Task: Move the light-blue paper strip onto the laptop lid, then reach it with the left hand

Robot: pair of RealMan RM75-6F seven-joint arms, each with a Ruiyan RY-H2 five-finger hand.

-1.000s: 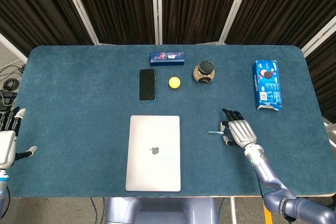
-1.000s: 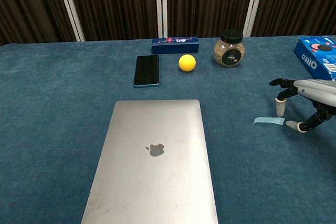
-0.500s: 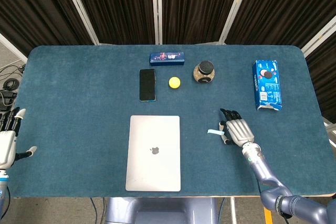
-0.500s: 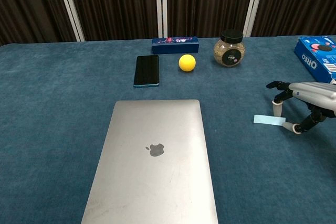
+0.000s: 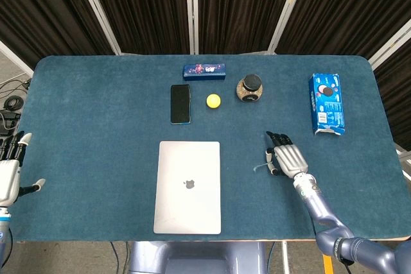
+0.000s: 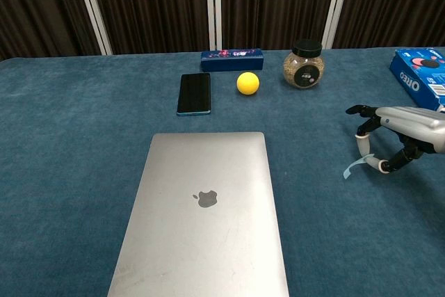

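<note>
Right of the closed silver laptop (image 6: 201, 220), the right hand (image 6: 400, 135) pinches the curled light-blue paper strip (image 6: 356, 165); the left hand (image 5: 9, 172) hangs empty, fingers spread.

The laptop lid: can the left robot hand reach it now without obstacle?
Probably yes. The left robot hand waits open at the table edge, and only bare cloth lies between it and the laptop lid.

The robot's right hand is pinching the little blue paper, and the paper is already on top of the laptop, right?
Not quite. The right hand does pinch the light-blue paper strip, but the chest view shows it beside the laptop, over the table, not on the lid.
</note>
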